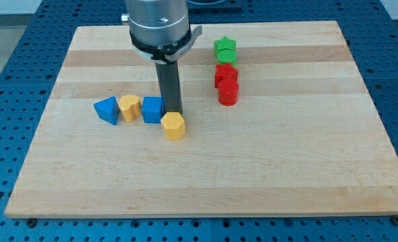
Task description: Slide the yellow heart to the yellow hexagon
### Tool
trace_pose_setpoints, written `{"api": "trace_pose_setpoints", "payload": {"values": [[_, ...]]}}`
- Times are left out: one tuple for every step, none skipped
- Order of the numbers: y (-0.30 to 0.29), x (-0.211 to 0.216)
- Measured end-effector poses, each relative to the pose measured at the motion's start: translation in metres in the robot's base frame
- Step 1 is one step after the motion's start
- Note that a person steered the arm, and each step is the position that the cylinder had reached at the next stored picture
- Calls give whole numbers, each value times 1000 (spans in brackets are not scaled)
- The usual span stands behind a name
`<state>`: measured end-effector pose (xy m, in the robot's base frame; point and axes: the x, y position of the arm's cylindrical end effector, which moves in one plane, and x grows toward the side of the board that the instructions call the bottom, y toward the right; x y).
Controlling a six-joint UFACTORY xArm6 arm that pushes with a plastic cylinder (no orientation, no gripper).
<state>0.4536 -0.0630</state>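
while my tip holds nothing, it touches the yellow hexagon; yellow heart sits left.

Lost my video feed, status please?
My tip just behind yellow hexagon. Yellow heart left, between blue triangle and blue cube. Cube blocks direct path.

Our arm comes down from the upper middle of the frame, rod upright.

We see only our last section: a wide grey metal cylinder cut off by the frame's top edge, ringed at its base by a dark collar with a pale bracket jutting toward the view's right. From that collar our straight dark rod hangs vertically, just left of the frame's centre. My tip sits at the rod's lower end, a little above the frame's mid-height. No joints or upper links show.
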Motion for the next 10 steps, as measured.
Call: {"api": "trace_pose_setpoints", "payload": {"values": [[0,23],[0,18],[1,-10],[1,-38],[-11,-51],[-42,-51],[-66,-51],[-78,-53],[-79,-53],[-79,-49]]}}
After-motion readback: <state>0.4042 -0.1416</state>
